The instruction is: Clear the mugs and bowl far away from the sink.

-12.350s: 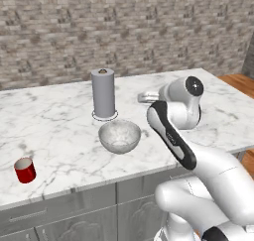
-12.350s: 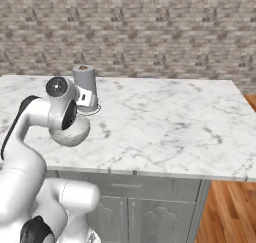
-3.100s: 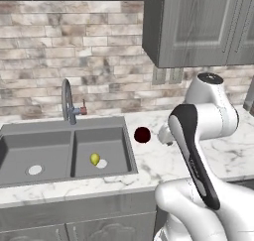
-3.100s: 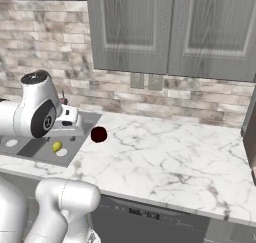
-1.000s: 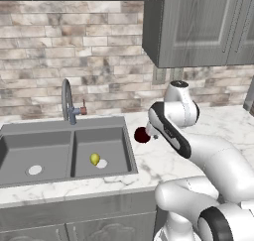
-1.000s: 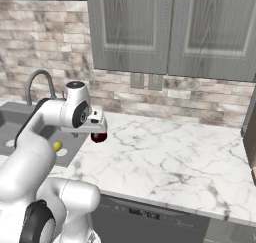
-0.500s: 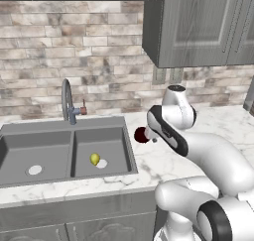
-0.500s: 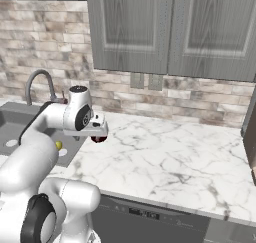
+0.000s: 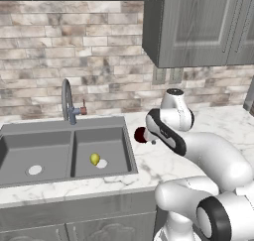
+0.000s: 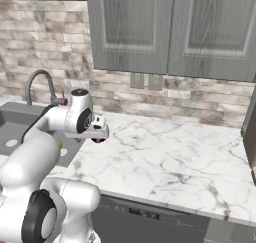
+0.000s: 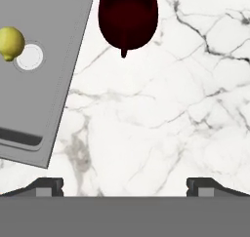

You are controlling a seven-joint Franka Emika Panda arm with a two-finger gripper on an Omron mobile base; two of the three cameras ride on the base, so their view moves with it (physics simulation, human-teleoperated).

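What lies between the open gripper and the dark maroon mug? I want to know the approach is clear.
Nothing: in the hand view, bare marble counter separates the gripper from the dark maroon mug.

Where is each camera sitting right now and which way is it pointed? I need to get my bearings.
Left base view: behind the arm's left, looking forward and down at the sink, faucet and dark mug; arm rises lower right.
Right base view: behind the arm's right, over the counter; arm rises lower left.
Hand view: on the hand, looking down at the mug; open gripper tips at bottom.
All share the mug; left base and hand views share the lemon.
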